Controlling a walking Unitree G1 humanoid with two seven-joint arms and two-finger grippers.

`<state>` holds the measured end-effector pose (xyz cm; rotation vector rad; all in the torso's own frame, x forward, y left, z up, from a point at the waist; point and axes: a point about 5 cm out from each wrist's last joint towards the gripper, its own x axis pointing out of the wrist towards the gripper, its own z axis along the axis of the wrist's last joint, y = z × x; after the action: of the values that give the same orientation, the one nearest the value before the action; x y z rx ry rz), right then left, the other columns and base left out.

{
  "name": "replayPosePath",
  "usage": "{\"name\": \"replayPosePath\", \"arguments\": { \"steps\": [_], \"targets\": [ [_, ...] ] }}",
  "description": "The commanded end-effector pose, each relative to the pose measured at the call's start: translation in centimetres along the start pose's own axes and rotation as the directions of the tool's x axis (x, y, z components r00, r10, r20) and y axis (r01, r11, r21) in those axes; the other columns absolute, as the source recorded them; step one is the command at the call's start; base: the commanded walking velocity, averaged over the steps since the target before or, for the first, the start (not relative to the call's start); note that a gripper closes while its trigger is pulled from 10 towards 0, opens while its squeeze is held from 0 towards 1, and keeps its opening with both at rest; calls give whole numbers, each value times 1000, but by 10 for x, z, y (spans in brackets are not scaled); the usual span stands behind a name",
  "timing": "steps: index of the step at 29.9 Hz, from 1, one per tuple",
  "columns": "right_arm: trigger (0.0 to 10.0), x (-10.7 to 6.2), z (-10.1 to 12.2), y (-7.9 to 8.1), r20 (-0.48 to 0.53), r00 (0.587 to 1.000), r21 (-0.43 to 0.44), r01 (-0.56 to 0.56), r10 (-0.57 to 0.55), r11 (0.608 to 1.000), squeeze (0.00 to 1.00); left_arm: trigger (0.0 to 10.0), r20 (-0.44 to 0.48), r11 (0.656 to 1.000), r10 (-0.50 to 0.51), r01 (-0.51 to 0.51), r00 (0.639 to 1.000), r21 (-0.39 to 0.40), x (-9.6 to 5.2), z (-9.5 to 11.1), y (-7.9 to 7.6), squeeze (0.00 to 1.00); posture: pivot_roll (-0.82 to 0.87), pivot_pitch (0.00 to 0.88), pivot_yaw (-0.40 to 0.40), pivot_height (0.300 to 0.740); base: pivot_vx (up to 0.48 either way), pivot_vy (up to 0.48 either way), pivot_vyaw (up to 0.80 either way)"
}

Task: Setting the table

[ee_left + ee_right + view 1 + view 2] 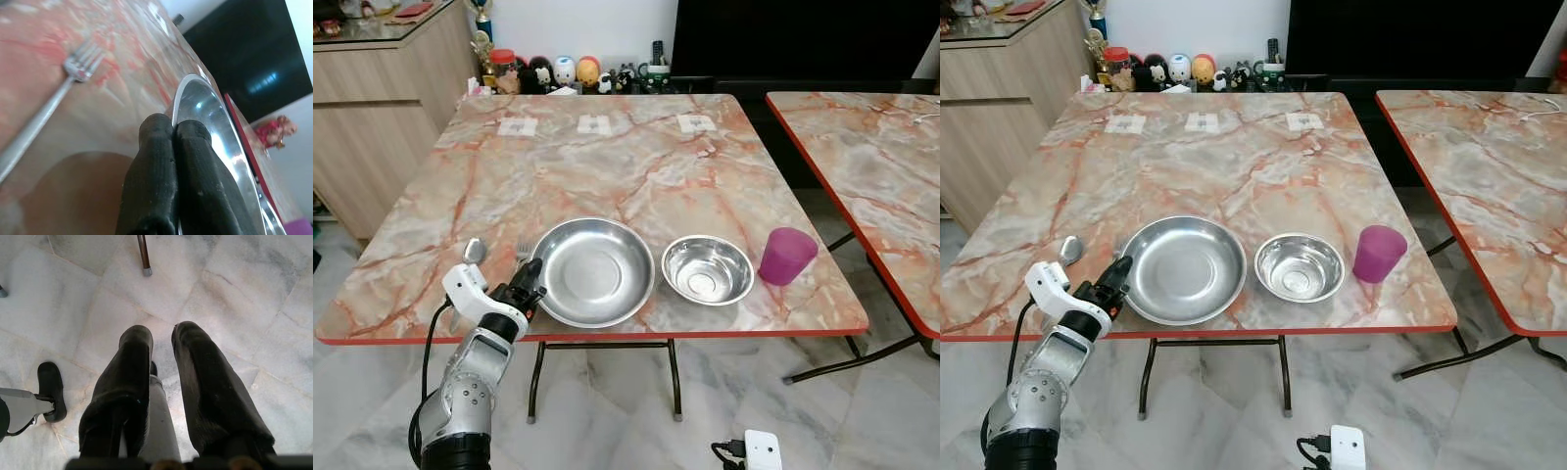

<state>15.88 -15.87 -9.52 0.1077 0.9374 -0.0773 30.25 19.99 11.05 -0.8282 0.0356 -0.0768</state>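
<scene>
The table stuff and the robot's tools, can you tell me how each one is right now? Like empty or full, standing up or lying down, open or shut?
Big steel plate: right way up, empty.
Small steel bowl: right way up, empty.
Purple cup: standing, tilted in the picture; inside hidden.
Fork: lying flat beside the plate.
Spoon: lying flat, left of the fork.
Left tool: shut, at the plate's rim, holding the plate.
Right tool: open, hanging above the floor.

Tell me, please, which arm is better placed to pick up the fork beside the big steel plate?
The left: its left gripper holds the round steel plate's edge, close to the silver metal fork. The right gripper hangs over the floor.
</scene>
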Motion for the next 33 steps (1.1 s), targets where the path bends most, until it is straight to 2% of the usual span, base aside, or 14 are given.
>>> {"name": "replayPosePath", "arguments": {
  "steps": [1,4,5,11,14,17,21,27,33],
  "targets": [
    [10000,-1,-5,-1,-20,1000,-2,0,0,1000,0,10000,33,1000,5,-4,999,-21,1,3,-1,0,121,0,-57,740,0,0,0],
    [10000,-1,-5,-2,-21,1000,2,2,-2,1000,0,10000,51,999,8,-6,999,-36,2,6,-2,0,119,0,-60,740,0,0,0],
    [10000,-1,-6,-2,-22,1000,2,3,-3,1000,0,10000,56,1000,14,-13,998,-16,2,7,-3,0,118,0,-62,740,0,0,0],
    [10000,-2,-8,-3,-28,1000,5,7,-6,1000,0,10000,94,998,44,-39,995,-55,2,9,-6,0,114,0,-66,740,0,0,0],
    [10000,-2,-9,-4,-32,999,7,10,-9,1000,0,10000,113,994,7,5,994,-107,3,13,-15,0,113,0,-68,740,0,0,0],
    [10000,-2,-10,-5,-36,999,8,11,-10,1000,0,10000,125,993,-15,30,992,-115,4,16,-20,0,113,0,-67,740,0,0,0],
    [10000,-2,-9,-4,-34,999,11,10,-10,1000,0,10000,120,995,13,-1,993,-98,4,14,-15,0,108,0,-64,740,0,0,0],
    [10000,-1,-5,-5,-19,1000,14,10,-10,1000,0,10000,129,994,21,-8,991,-105,5,18,-17,0,104,0,-57,740,0,0,0],
    [10000,-1,-2,-5,-13,1000,9,11,-11,1000,0,10000,127,998,58,-55,990,-27,4,20,-12,0,105,0,-51,740,0,0,0]
  ]
}}
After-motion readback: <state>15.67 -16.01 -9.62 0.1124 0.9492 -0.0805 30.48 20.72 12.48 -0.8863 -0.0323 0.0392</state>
